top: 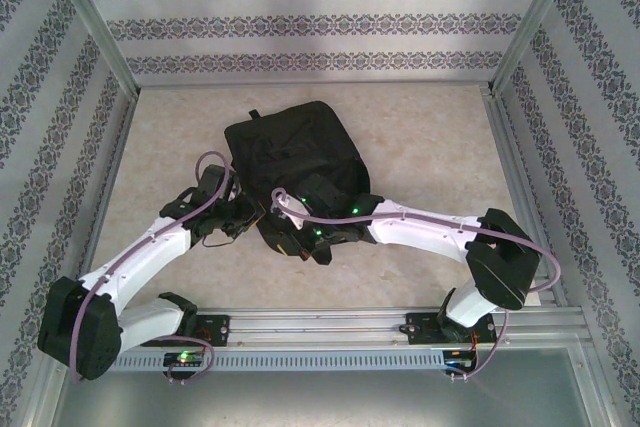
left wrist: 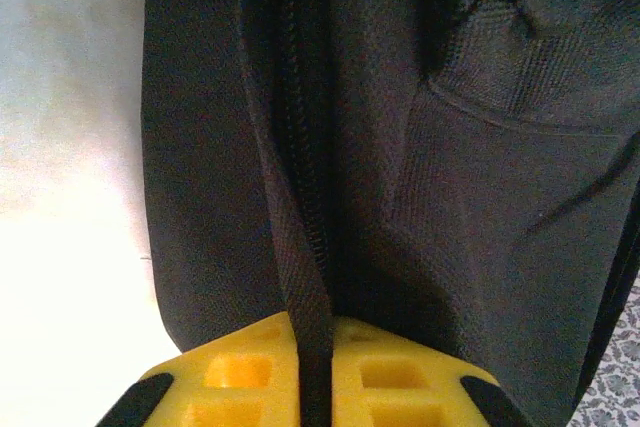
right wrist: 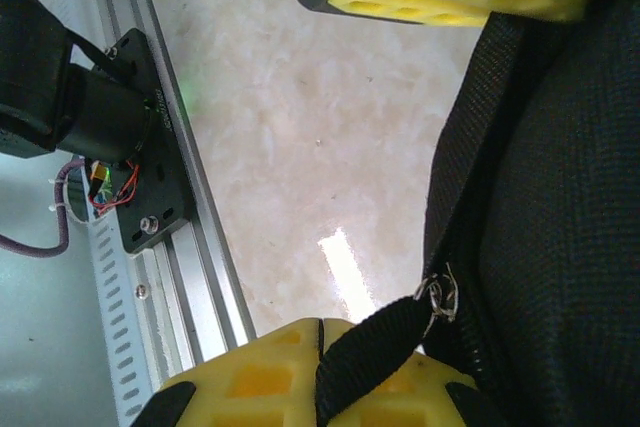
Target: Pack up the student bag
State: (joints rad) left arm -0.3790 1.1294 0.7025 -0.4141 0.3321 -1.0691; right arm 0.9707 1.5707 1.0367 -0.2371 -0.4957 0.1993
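Wrist views: left tool (left wrist: 316,387) clenches a zip band (left wrist: 300,237) on the student bag (left wrist: 480,217); right tool (right wrist: 322,379) clenches its pull tab (right wrist: 372,339).

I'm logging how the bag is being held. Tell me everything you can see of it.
The bag is a black soft backpack of coarse woven fabric. It lies slack and fairly flat in the middle of the table, with its small loop at the far end. A zip runs along one edge. The left end effector is shut on webbing beside that zip. The right end effector pinches a webbing tab hung on a small metal ring. Both grip its near edge.
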